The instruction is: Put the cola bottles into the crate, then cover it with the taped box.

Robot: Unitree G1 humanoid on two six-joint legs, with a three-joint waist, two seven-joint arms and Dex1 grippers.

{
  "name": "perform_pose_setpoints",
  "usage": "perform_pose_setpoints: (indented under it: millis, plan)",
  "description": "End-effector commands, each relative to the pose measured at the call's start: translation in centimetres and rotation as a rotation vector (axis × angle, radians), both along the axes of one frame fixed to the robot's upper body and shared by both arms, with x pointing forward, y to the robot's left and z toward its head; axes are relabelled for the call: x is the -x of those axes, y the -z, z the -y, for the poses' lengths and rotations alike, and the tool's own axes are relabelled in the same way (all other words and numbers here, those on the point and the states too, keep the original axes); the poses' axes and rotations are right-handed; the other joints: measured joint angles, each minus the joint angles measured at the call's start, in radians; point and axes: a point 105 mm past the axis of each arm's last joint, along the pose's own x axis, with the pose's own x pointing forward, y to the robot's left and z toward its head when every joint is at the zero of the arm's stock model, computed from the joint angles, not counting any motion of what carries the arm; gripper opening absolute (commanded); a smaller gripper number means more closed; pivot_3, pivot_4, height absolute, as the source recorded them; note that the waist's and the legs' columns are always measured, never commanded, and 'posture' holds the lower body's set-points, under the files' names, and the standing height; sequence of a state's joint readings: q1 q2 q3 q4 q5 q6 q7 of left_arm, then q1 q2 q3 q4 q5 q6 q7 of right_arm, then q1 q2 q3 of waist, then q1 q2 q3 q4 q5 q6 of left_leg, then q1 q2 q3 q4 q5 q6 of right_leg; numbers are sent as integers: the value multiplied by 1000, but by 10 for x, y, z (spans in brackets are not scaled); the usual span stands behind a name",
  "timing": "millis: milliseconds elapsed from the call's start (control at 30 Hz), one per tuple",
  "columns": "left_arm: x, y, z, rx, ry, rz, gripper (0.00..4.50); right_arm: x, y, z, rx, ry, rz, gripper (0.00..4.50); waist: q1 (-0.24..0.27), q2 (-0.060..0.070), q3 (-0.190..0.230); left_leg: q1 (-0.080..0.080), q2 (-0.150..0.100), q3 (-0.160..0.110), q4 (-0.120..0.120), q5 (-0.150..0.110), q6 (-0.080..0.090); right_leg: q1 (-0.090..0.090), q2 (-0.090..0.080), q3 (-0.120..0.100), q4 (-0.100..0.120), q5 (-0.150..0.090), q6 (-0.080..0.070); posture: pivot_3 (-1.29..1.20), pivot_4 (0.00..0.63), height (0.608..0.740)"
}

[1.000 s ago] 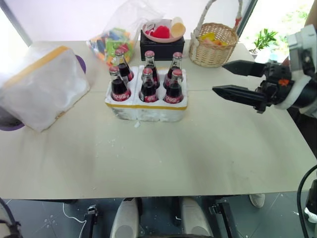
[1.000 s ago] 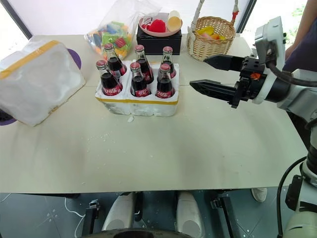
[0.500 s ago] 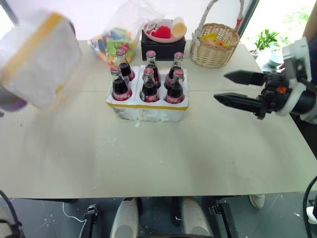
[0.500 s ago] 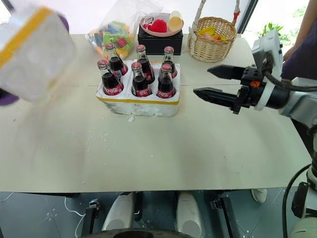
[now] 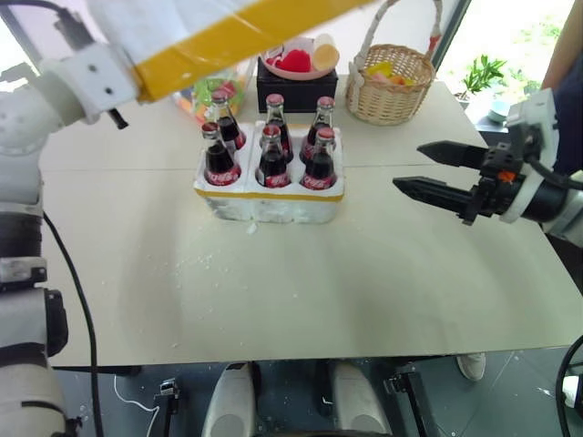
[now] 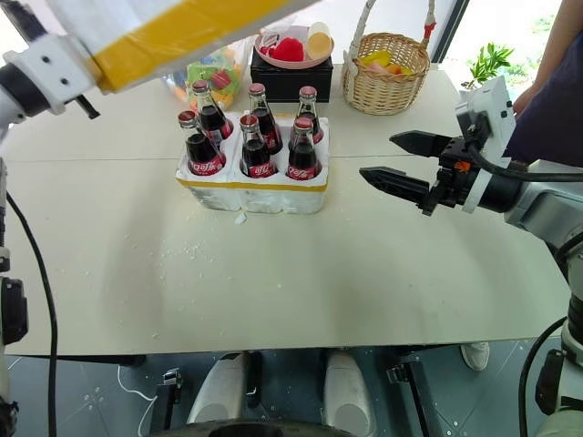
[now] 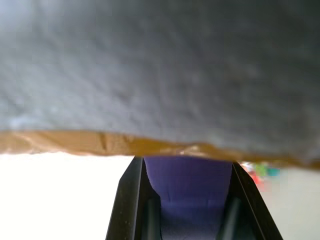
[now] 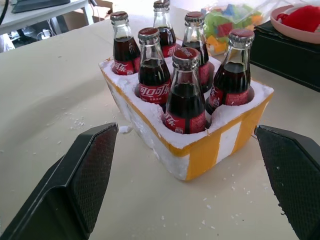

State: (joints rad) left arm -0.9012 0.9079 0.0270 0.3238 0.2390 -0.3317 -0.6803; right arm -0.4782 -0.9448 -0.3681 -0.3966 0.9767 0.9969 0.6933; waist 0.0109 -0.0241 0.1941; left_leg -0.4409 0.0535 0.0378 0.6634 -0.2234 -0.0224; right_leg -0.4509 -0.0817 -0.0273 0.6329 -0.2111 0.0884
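Several cola bottles (image 5: 273,150) with red caps stand in the wells of the white crate (image 5: 273,202), which sits mid-table with a yellow strip along its rim. The taped box (image 5: 237,32), white styrofoam with a yellow band, hangs tilted in the air above and behind the crate's left side. My left gripper (image 7: 187,159) is shut on a purple strap at the box's taped edge, which hides the fingertips. My right gripper (image 5: 407,165) hovers open and empty to the right of the crate, pointing at it. The right wrist view shows the crate (image 8: 210,150) and bottles (image 8: 186,95) between its fingers.
Behind the crate stand a black box with a pink plate (image 5: 296,86), a clear bag of coloured toys (image 5: 205,77) and a wicker basket (image 5: 393,82). Styrofoam crumbs (image 5: 205,264) lie on the table. A person (image 6: 556,82) stands at the right edge.
The taped box has left the table's left side, rising and swinging right in my left gripper to hang over the back of the crate. My right gripper has sunk slightly, still open.
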Motion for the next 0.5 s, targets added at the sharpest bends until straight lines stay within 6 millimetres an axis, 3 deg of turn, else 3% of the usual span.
perform_pose_setpoints:
  millis: [33,233,500]
  plan:
    - [1,5,10,-165,-70,90,340,8,-15,-2,-17,-7,69,4500,1,0,0,0,0,0,0,0,0,1,0,0,0,0,0,0,150,740]
    - [-12,37,4,-443,-191,170,340,9,-15,-3,-41,6,77,4500,2,0,0,2,0,0,0,0,0,3,0,0,-1,0,0,0,150,740]
    - [-13,50,0,-439,-125,267,340,11,-14,-2,-60,20,80,4500,2,0,0,6,0,-1,0,0,0,7,0,0,-2,0,0,0,150,740]
